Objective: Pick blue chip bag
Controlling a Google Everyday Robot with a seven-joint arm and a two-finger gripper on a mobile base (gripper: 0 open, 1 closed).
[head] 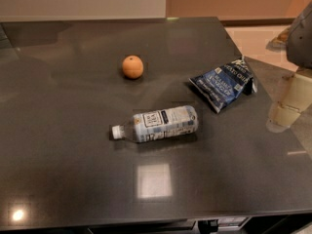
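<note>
The blue chip bag (224,84) is a small crinkly navy bag with white lettering. It lies on the dark table (73,145) towards the right, tilted, with its top end near the table's right edge. My gripper (283,112) is at the right edge of the view, a pale cream part below a dark grey arm segment (301,33). It hangs just right of the bag, apart from it, over the table's right edge.
A clear plastic bottle (158,124) with a pale label lies on its side in the middle, cap to the left. An orange (132,66) sits behind it. The table's front edge runs along the bottom; light floor shows at the back right.
</note>
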